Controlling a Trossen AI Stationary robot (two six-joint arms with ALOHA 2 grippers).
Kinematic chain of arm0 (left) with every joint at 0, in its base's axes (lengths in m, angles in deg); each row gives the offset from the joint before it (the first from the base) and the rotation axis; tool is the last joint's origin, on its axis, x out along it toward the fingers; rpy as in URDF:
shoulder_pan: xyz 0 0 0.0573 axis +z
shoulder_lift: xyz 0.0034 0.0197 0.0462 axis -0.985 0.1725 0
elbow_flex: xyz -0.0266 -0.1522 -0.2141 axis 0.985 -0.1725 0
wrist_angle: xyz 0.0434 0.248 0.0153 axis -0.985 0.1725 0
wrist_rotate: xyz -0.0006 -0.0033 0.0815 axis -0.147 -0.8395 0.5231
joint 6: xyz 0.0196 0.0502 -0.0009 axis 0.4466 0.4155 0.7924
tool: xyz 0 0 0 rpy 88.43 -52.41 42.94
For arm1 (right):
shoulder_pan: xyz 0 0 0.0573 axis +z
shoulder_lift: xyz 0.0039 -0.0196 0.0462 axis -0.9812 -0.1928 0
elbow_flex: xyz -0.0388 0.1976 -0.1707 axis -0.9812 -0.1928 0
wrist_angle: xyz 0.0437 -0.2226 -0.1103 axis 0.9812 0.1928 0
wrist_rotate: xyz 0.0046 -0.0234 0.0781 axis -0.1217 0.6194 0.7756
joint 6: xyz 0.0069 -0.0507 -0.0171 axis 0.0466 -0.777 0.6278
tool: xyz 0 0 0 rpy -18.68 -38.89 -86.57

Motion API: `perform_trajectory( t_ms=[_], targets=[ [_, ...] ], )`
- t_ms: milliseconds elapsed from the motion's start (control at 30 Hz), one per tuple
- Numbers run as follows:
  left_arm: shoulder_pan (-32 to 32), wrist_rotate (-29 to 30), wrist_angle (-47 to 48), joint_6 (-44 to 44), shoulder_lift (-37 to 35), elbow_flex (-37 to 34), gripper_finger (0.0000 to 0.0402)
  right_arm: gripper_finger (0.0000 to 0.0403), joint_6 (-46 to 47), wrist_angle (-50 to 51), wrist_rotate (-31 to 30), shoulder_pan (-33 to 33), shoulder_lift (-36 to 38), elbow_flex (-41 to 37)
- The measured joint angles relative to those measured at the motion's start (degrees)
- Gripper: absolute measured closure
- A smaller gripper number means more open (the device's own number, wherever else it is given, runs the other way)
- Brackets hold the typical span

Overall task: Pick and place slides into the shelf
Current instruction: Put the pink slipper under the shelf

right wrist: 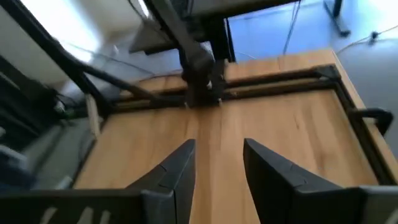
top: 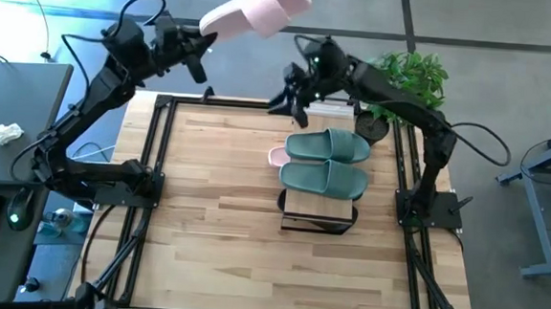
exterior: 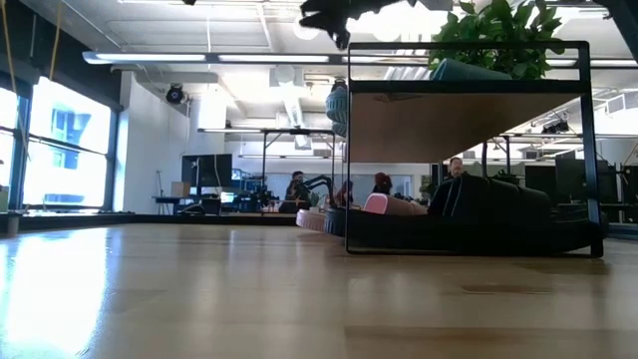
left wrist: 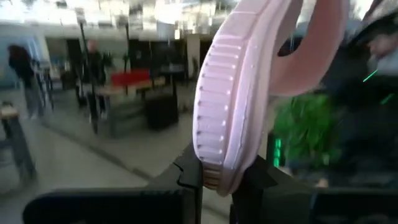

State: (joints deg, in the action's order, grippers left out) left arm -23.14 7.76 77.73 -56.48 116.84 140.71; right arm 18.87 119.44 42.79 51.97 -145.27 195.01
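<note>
A pale pink slide (top: pixel 260 8) hangs in the air over the table's far edge, left of centre, with my left gripper (top: pixel 206 37) shut on it. Two sage green slides (top: pixel 327 163) lie side by side, soles down, on the shelf's top board (exterior: pixel 464 120). Another pink slide (top: pixel 277 157) peeks out on the shelf's left side, lower down. Black slides (exterior: pixel 469 214) fill the space under the top board. My right gripper (top: pixel 289 90) hovers open above the table's far edge, just beyond the shelf (top: pixel 318 213), with nothing between its fingers (right wrist: pixel 180 168). My left gripper pinches the pink slide's heel end (left wrist: pixel 214 177) between its two fingers, one finger on each face of the sole. The fingers point level, along the slide's length. The slide is lifted clear and sticks out beyond the fingers, strap end (left wrist: pixel 323 50) farthest away.
A potted green plant (top: pixel 410 75) stands at the table's far right corner, behind the right arm. A black frame rail (right wrist: pixel 273 78) runs along the table's edges. Bare wood tabletop (top: pixel 215 199) spreads left of and in front of the shelf. A desk with a keyboard stands off the table's left.
</note>
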Motion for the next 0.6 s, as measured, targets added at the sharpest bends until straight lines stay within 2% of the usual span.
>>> perform_trajectory(
  t_ms=[133,300,600],
  targets=[
    [3.11,-1.43,10.92,1.1,0.59,1.1,0.0363,0.0279,-4.01,3.41,-6.9,2.15,4.95,0.41],
    [6.38,-2.11,20.0,2.1,0.76,1.25,0.0363,0.0279,-4.83,9.04,-15.4,4.0,9.34,0.17],
    [9.16,-2.33,37.73,4.55,5.38,1.17,0.0363,0.0279,0.22,17.52,-17.77,5.71,17.49,0.19]
  ],
)
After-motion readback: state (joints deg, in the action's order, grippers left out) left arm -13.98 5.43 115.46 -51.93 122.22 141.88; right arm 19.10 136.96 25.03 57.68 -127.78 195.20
